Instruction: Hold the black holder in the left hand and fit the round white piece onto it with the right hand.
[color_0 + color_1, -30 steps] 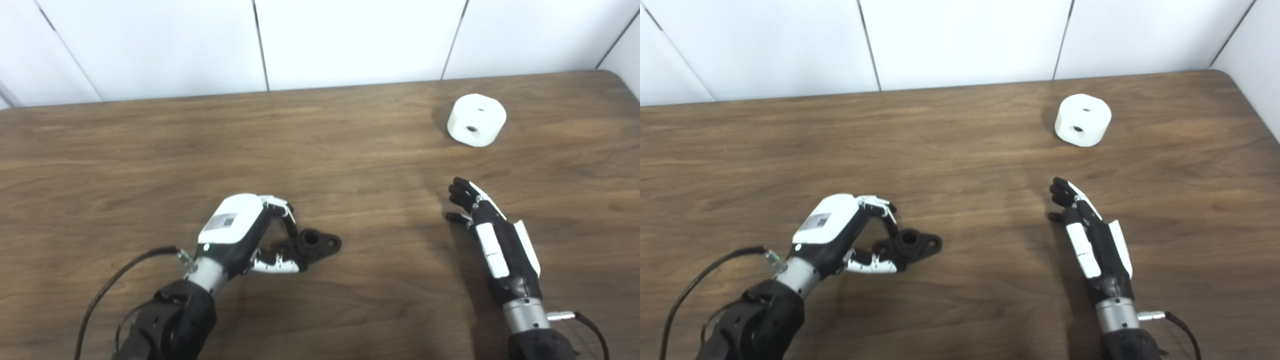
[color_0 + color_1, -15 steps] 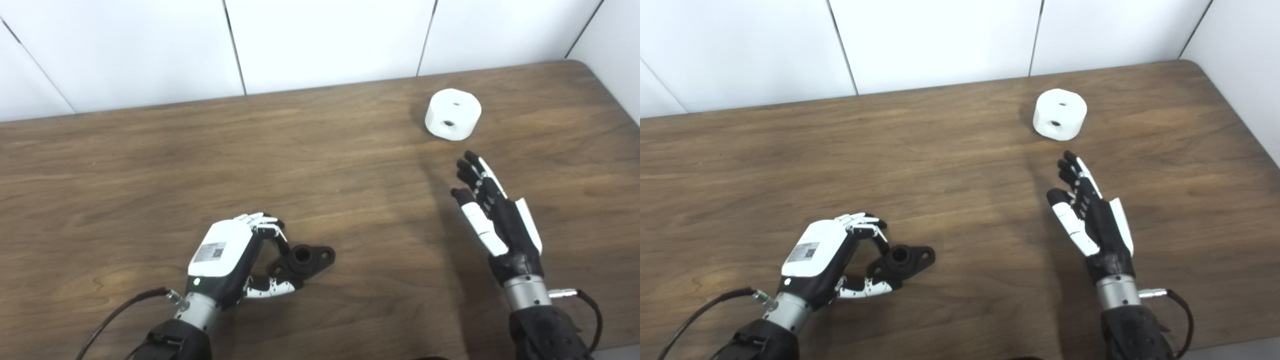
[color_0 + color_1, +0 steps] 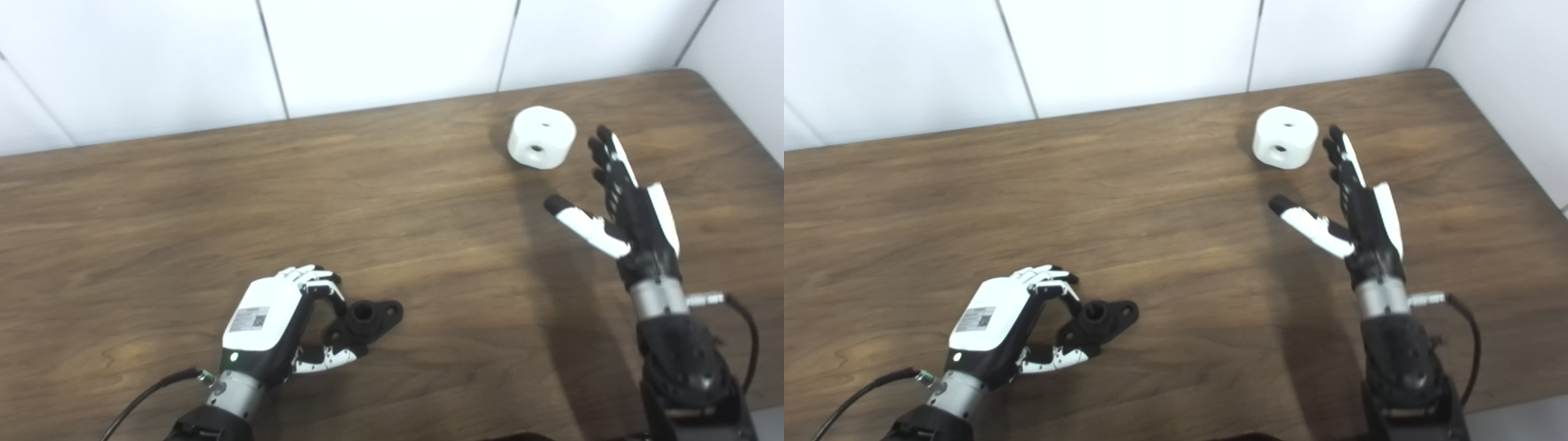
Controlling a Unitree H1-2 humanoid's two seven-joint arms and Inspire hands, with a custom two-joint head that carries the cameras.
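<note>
The table (image 3: 184, 202) is dark brown wood with streaked grain. The round piece (image 3: 541, 136) is plain white; the holder (image 3: 366, 316) is matte black. Both hands, left (image 3: 269, 331) and right (image 3: 625, 202), are black with white panels, on silver wrists. The wall panels (image 3: 380, 49) are white with dark seams.

Bare test-bench setting, plain wooden table (image 3: 184, 184), blank white panelled wall (image 3: 380, 49)

Black holder (image 3: 365, 316) — flat on wood; round white piece (image 3: 541, 136) — far right, holed.
</note>
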